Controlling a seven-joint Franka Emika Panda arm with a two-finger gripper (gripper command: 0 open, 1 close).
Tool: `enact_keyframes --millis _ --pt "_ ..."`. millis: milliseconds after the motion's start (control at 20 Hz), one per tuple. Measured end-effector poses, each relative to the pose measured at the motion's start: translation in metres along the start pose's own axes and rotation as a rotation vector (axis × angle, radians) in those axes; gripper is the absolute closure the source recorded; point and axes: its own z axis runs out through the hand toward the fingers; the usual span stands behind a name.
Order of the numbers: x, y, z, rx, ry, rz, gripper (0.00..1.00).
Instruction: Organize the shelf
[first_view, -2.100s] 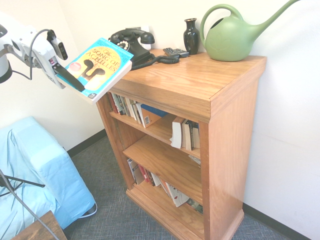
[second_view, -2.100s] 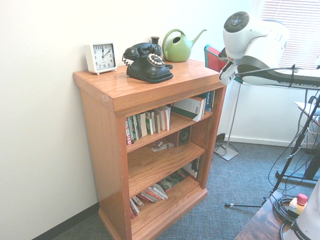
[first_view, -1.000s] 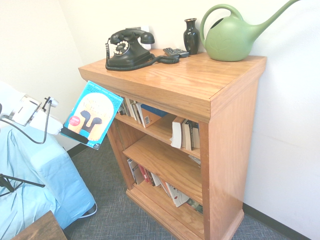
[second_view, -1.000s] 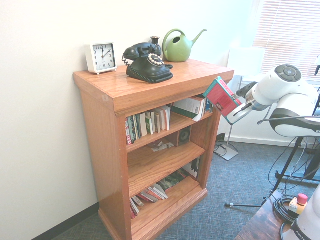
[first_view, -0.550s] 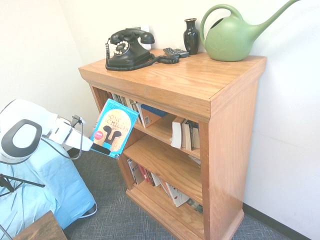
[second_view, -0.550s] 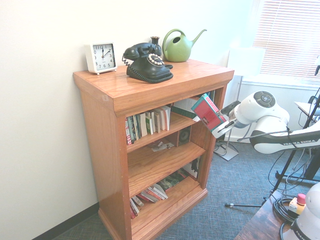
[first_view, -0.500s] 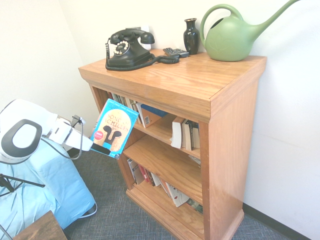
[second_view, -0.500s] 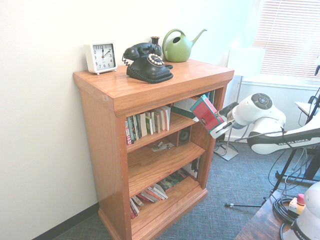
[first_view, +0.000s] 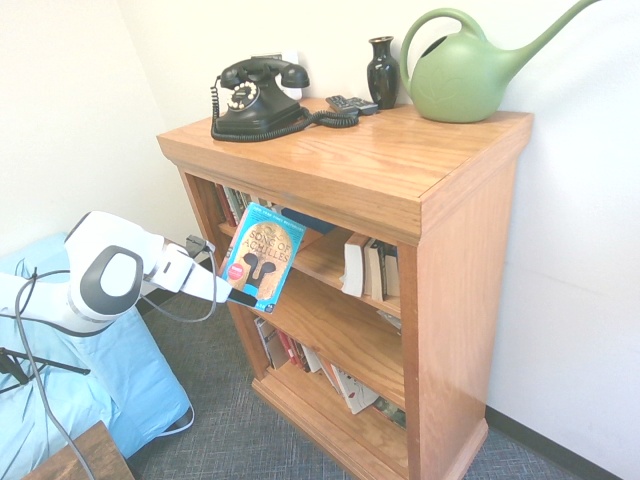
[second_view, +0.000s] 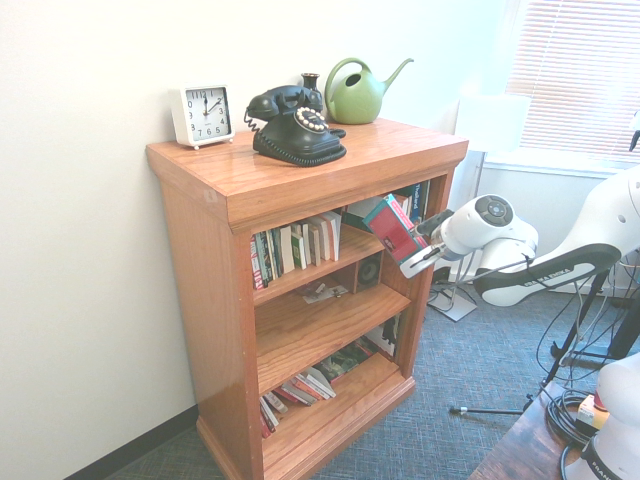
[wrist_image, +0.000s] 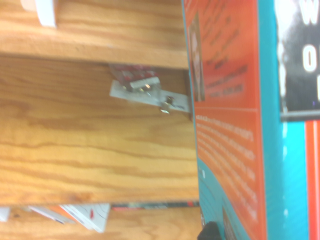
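A paperback, The Song of Achilles (first_view: 262, 256), is held clamped at its lower edge by the gripper (first_view: 238, 296), nearly upright with the cover turned outward, presumably so that it can be set in the shelf cover-out. It is poised just in front of the shelf (first_view: 400, 170) at the open end of the top tier, where a blue book (first_view: 305, 222) lies flat. The arm is stretched low and nearly level from beside the bookcase, the wrist (second_view: 480, 225) angled toward the opening. In the wrist view, the book's orange back cover (wrist_image: 225, 125) is seen before the middle board (wrist_image: 95, 150).
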Motion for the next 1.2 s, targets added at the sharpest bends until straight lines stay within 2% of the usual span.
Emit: enact_keyframes --millis 550,950,1200 --pt "-0.010 -0.035 0.052 0.052 -0.062 -0.006 1.00" --pt "-0.002 -0.050 0.079 0.100 -0.115 0.033 1.00" --pt "-0.003 -0.065 0.081 0.143 -0.186 0.077 1.00"
